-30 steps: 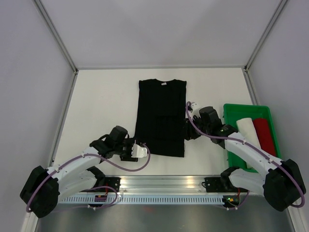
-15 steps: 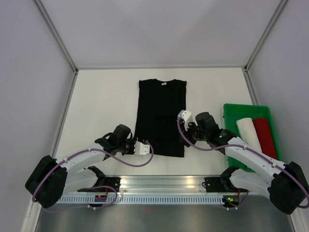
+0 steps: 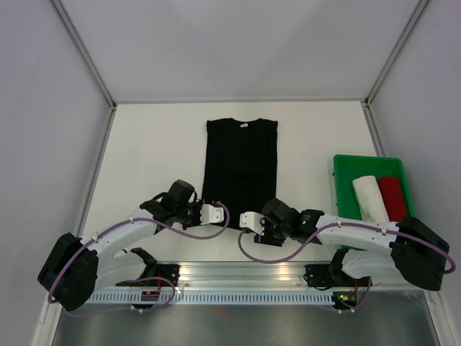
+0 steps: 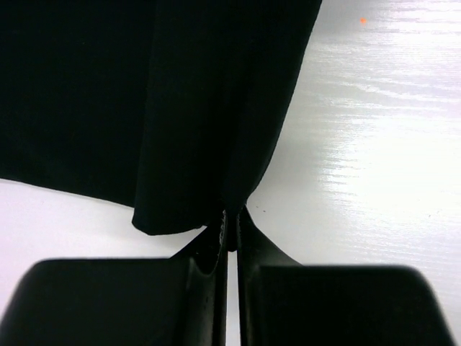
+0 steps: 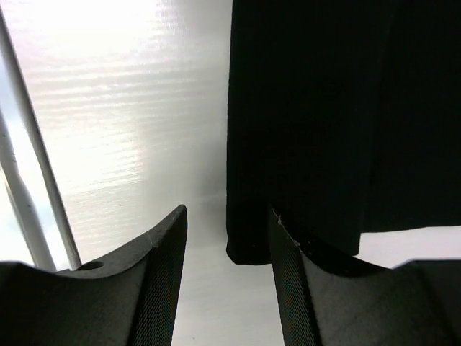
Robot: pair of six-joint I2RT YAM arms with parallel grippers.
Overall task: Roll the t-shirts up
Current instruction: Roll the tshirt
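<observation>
Seen from above, a black t-shirt (image 3: 240,173) lies flat mid-table, folded narrow, neck label at the far end. The left gripper (image 3: 214,215) sits at its near left corner; only the left wrist view reveals the jaws pinched shut on the hem (image 4: 229,216). The right gripper (image 3: 251,222) sits at the near right corner; its wrist view shows the jaws parted, holding nothing, one finger (image 5: 162,267) over bare table, the other against the shirt's edge. Far right, a green tray (image 3: 346,164) holds a white roll (image 3: 369,197) and a red roll (image 3: 392,195).
</observation>
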